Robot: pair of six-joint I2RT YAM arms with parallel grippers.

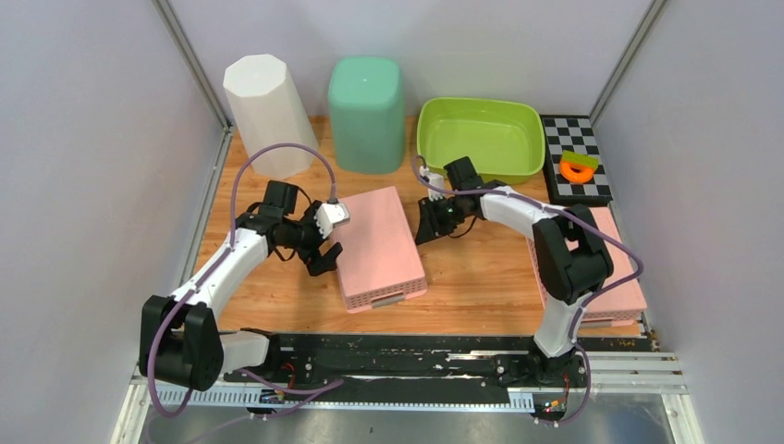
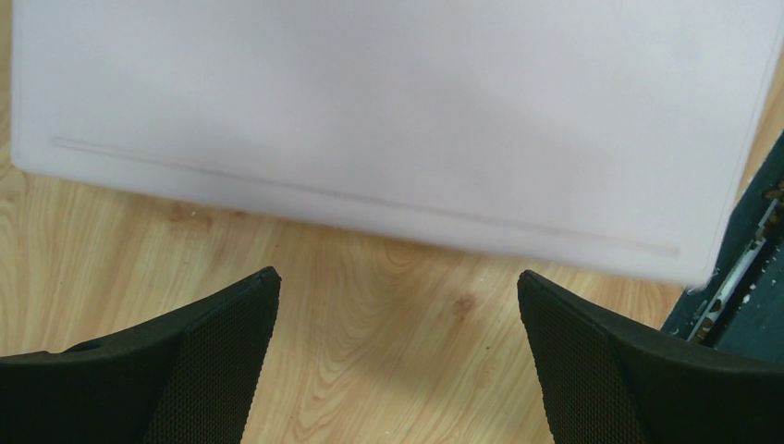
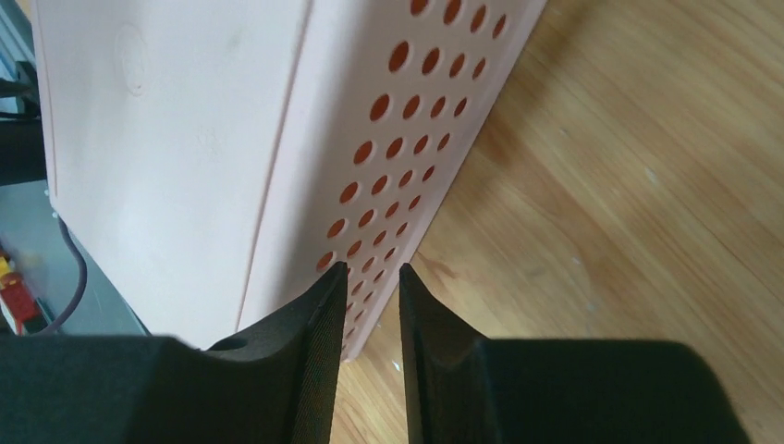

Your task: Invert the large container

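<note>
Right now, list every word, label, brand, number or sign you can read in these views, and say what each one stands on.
No readable text in any view.
Pink perforated plastic basket: faint moulded oval mark on its flat face, too blurred to read.
Black-and-white checkerboard plate: pattern only, no characters.
White faceted bin, mint-green bin, lime-green tub: no labels visible.

1. No words, brand names or numbers can be read in any view.
2. Far right: the checkered board (image 1: 577,157) carries only black and white squares.
3. Centre: the pink container (image 3: 166,176) bears a faint round moulded mark (image 3: 131,57), too blurred to read.
</note>
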